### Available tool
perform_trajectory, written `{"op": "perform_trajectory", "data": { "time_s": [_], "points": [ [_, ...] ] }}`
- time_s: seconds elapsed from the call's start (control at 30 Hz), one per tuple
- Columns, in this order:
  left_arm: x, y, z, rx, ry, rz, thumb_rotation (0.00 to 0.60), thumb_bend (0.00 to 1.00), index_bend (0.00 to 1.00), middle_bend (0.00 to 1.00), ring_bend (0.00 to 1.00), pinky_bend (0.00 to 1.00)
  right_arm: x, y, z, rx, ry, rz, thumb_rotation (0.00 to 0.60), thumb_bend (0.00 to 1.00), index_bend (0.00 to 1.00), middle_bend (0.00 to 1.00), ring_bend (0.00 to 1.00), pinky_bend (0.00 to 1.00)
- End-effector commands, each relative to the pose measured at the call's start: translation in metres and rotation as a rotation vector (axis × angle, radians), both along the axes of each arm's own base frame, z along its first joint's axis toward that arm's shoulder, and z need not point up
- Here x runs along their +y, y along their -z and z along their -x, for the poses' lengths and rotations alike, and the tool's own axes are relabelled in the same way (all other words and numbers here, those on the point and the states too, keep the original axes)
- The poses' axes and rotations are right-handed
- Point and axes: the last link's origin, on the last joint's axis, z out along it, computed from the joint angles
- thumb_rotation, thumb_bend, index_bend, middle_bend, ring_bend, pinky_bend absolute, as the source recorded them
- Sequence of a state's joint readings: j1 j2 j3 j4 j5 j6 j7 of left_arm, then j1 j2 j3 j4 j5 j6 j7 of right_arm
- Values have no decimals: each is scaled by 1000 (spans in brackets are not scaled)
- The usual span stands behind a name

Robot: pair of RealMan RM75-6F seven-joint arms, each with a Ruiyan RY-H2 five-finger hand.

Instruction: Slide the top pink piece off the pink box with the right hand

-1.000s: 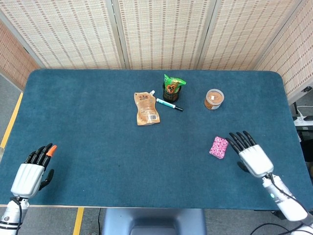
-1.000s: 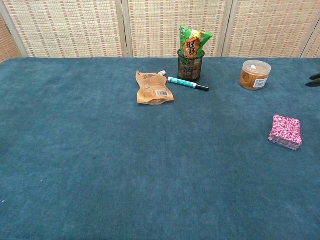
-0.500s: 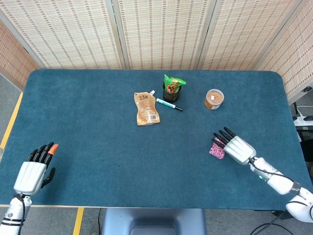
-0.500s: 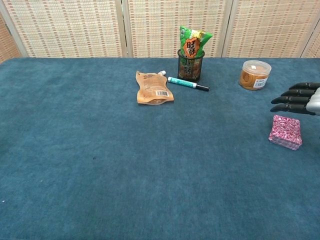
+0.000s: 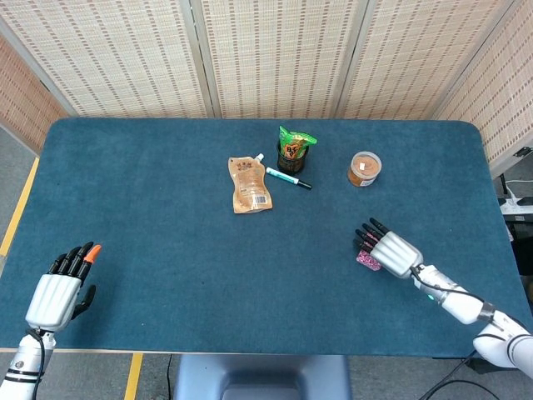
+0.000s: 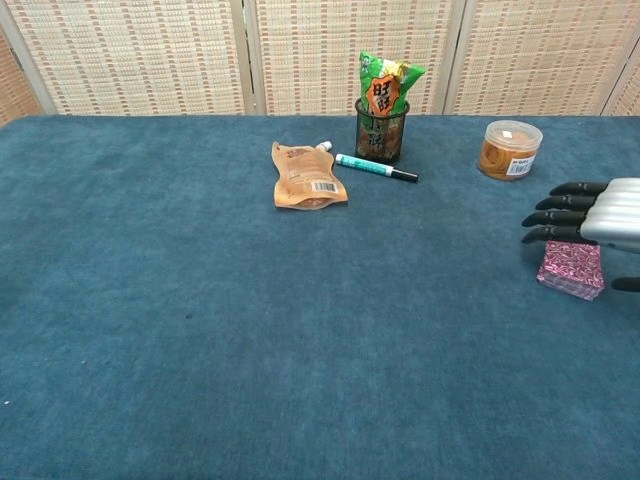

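The pink patterned box (image 6: 571, 271) lies on the blue table at the right, its top piece still squarely on it; in the head view only a sliver of the pink box (image 5: 366, 261) shows. My right hand (image 5: 386, 247) (image 6: 592, 216) hovers flat over the box with fingers stretched out toward the left, holding nothing. Whether the palm touches the box top cannot be told. My left hand (image 5: 61, 286) hovers at the near left table edge, fingers apart, empty.
At the back stand a mesh cup with a green snack bag (image 6: 384, 111), a teal marker (image 6: 375, 168), an orange pouch (image 6: 305, 175) and a round tub (image 6: 510, 149). The table edge (image 5: 250, 353) runs close below my left hand.
My right hand has moved left from beside the box to over it, covering most of it in the head view. The box and left hand have stayed put.
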State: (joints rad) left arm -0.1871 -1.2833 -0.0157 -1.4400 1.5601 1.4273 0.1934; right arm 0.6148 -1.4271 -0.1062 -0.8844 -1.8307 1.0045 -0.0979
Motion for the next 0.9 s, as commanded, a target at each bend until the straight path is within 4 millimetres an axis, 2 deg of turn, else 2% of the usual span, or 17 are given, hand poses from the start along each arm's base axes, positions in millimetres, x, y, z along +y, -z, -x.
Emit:
{"op": "perform_trajectory", "data": {
  "time_s": [0.03,0.5,0.9],
  "points": [
    [1,0,0,0,-1,1,600,476,0,54,107,197,-2,2,-2,-12,-5,0,600,220,149,83,0,0],
    [1,0,0,1,-1,1,600,476,0,54,107,198,-4,8,-4,-40,-10,-10,600,220,249,158,0,0],
    [1,-1,0,-1,0,1,600,477,0,59,107,199,-5,4,-5,-44,-7,2,600,219,222,161,0,0]
  ]
}}
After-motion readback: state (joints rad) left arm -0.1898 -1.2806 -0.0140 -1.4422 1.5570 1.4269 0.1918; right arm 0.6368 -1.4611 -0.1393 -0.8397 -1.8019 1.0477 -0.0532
